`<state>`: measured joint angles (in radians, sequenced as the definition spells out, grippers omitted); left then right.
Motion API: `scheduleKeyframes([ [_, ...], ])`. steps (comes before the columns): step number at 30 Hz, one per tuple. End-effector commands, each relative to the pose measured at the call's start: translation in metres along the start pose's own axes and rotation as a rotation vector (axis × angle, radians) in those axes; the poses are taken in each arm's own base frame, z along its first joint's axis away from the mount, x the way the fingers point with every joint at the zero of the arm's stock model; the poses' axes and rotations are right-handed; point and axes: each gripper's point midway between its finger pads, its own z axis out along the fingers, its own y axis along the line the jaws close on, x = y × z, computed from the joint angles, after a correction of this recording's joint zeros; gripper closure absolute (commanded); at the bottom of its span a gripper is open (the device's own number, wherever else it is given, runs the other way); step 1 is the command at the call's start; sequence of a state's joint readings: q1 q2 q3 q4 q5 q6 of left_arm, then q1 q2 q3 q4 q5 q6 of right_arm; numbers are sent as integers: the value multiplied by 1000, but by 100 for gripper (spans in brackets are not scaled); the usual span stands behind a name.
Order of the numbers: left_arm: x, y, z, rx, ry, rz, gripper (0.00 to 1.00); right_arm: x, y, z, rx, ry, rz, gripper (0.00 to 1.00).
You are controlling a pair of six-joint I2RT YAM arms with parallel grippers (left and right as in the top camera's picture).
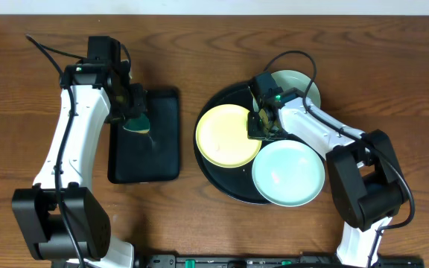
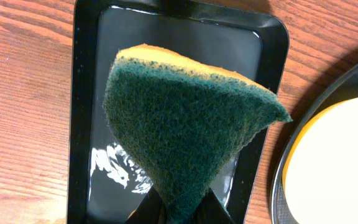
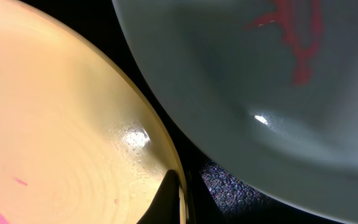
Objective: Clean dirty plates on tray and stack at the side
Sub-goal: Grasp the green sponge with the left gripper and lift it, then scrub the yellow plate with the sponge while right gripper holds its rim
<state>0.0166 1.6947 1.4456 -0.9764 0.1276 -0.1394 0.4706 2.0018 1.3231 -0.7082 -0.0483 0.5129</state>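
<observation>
The round black tray (image 1: 220,186) holds the pale yellow plate (image 1: 228,135) and a mint plate (image 1: 289,173) at its front right. A second mint plate (image 1: 300,83) lies at the back, partly under my right arm. My right gripper (image 1: 261,126) is shut on the yellow plate's right rim. In the right wrist view one finger (image 3: 182,199) lies on the yellow plate (image 3: 61,124), beside a mint plate (image 3: 260,81) with a red smear. My left gripper (image 1: 135,115) is shut on a green sponge (image 2: 185,124) above the rectangular tray.
The smaller rectangular black tray (image 1: 155,160) lies on the left, wet and glossy inside (image 2: 82,124). The round tray's rim (image 2: 278,186) and the yellow plate (image 2: 340,168) show at the right of the left wrist view. Bare wooden table surrounds both trays.
</observation>
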Motion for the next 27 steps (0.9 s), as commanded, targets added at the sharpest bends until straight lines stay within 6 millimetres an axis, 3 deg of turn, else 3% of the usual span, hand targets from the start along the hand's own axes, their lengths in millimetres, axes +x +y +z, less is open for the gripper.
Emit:
scheduleKeyframes([
  [1,0,1,3,-9,-2,-24,92,4,2,16,22,16,-9,99],
  [7,5,-14,10,-3,6,-14,93,4,2,16,21,16,-9,99],
  [15,16,-58,38,15,53,10,93,4,2,16,22,16,-9,99],
  [23,52,-115,76,32,151,116,92,4,2,16,22,16,-9,99],
  [27,69,-136,84,39,181,145,93,4,2,16,22,16,-9,99],
])
